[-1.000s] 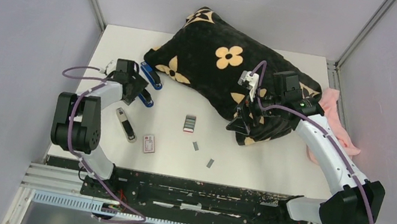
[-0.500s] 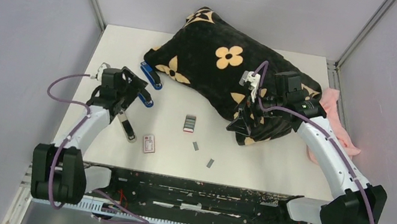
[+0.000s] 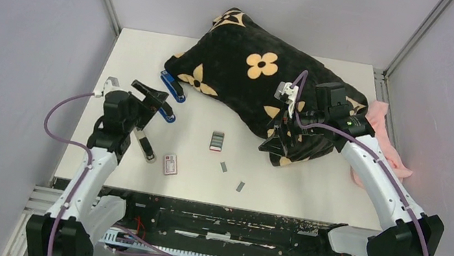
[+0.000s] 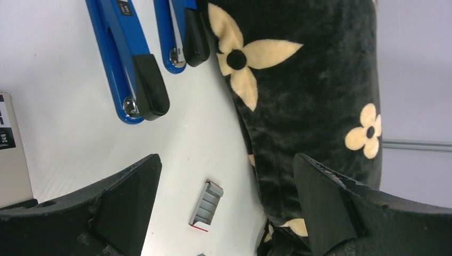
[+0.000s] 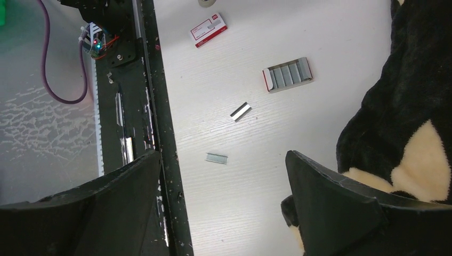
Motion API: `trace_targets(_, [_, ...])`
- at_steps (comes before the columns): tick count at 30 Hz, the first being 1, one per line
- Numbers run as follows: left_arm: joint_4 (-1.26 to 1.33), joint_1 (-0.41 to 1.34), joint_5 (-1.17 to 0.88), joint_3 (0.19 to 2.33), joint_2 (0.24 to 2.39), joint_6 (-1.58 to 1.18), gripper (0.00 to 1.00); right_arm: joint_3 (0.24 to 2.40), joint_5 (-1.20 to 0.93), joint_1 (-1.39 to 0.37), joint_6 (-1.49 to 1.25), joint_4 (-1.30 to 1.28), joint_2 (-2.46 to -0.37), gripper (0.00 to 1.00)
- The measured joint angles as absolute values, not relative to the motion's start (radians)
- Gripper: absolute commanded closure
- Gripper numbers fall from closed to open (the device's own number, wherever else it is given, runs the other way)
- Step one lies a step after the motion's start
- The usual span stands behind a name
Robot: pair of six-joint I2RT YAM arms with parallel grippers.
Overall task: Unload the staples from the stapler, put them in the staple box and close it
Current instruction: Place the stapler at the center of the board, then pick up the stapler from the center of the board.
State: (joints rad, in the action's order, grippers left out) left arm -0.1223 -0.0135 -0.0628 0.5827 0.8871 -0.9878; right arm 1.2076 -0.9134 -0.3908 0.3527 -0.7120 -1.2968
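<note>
The stapler (image 3: 144,143), silver-grey with a black grip on top, lies on the white table at the left; only its tip shows at the top edge of the right wrist view (image 5: 207,2). A block of staples (image 3: 216,140) lies mid-table, with two short strips (image 3: 223,166) (image 3: 240,186) nearer the front. My left gripper (image 3: 152,101) is open and empty, above the table just behind the stapler. Its wrist view shows the block (image 4: 207,205) between the fingers. My right gripper (image 3: 275,144) is open and empty at the pillow's front edge. Its view shows the block (image 5: 287,74) and both strips (image 5: 240,111) (image 5: 216,158).
Two blue staplers (image 3: 173,88) (image 3: 166,113) lie left of a large black pillow with cream flowers (image 3: 255,70). A small red-and-white box (image 3: 170,164) sits by the stapler. A pink cloth (image 3: 386,137) lies at the right. The black base rail (image 3: 209,219) runs along the front.
My left arm has swung its elbow down towards the near edge, while its gripper stays by the blue staplers. The right arm has barely moved.
</note>
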Motion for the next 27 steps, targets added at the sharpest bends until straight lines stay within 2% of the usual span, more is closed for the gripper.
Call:
trace_targets(8, [-0.127,-0.014,-0.096,0.579,0.769,-0.952,0.01,1.205,-0.924,-0.391,0.353,-0.712,-1.296,0.06])
trace_targets(16, [-0.178,-0.014,-0.12,0.581,0.675,-0.749,0.01,1.202,-0.941,-0.391,0.353,-0.712,-1.296,0.06])
trace_targets(27, [-0.159,-0.014,-0.198,0.57,0.63,-0.683,0.01,1.202,-0.953,-0.391,0.357,-0.713,-1.296,0.06])
